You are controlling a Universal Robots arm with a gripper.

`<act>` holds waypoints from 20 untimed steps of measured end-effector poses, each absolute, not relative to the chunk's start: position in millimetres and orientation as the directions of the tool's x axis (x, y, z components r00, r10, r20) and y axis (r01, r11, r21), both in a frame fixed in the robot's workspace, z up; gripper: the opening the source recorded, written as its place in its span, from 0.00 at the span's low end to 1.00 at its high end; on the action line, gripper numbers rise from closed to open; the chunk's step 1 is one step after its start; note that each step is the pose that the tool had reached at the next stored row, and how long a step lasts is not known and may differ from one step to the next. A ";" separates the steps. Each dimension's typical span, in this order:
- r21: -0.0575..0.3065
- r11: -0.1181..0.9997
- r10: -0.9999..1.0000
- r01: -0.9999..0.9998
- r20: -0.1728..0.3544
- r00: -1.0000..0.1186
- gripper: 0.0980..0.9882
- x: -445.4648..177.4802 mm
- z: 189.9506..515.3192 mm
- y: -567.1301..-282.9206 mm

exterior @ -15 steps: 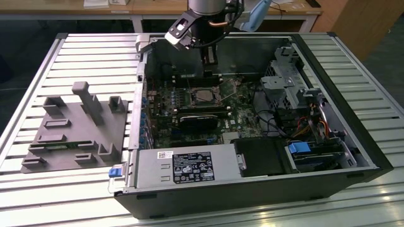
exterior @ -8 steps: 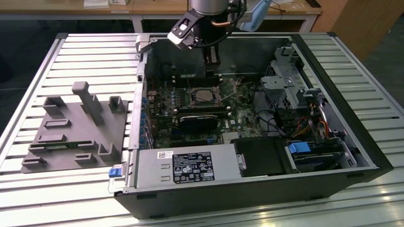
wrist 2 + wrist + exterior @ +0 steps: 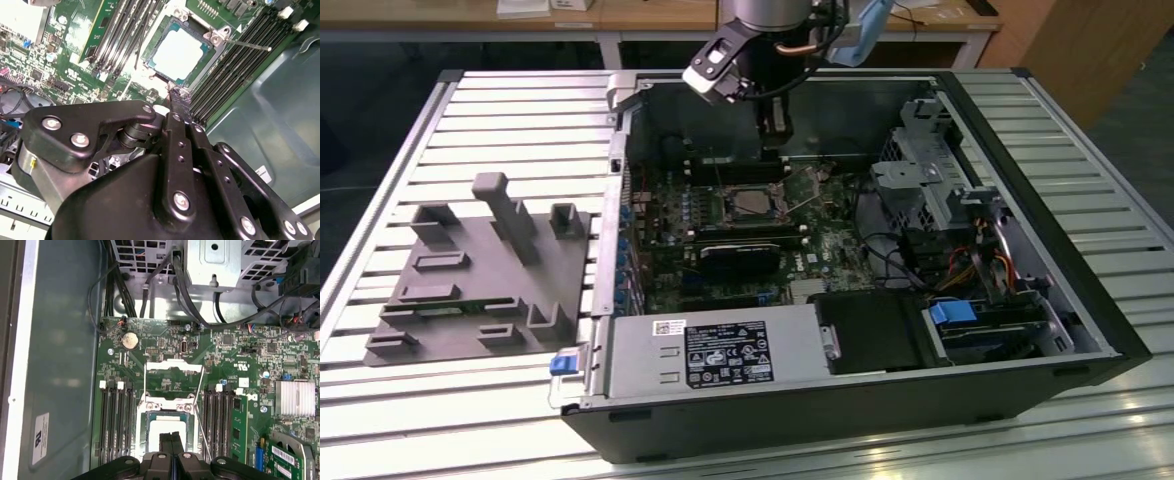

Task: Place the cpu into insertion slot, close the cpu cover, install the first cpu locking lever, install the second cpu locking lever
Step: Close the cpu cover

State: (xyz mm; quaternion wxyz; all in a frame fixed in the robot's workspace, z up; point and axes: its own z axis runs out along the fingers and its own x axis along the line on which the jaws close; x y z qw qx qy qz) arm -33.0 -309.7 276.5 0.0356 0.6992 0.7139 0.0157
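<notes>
— Now, the cpu (image 3: 179, 54)?
— Lies flat in the insertion slot (image 3: 724, 204), silvery top up.
— And the cpu cover (image 3: 152, 47)?
— Seems to stand open, tilted up away from the chip. Just beside, a thin lever rod (image 3: 247, 46), angled out over the memory slots (image 3: 235, 65).
— The tool (image 3: 171, 440)?
— Hangs at the slot's corner, clenched, fingertips pressed together. Hard to tell whether touching.
— Farther out?
— Green board (image 3: 150, 342) inside an open computer case (image 3: 854, 420), set on the slatted surface (image 3: 520, 120). Grey fixture (image 3: 480, 270) alongside, on the exterior view's left.
</notes>
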 end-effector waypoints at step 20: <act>0.072 0.022 0.999 0.997 -0.029 -0.020 0.00 -6.3 276.4 -302.8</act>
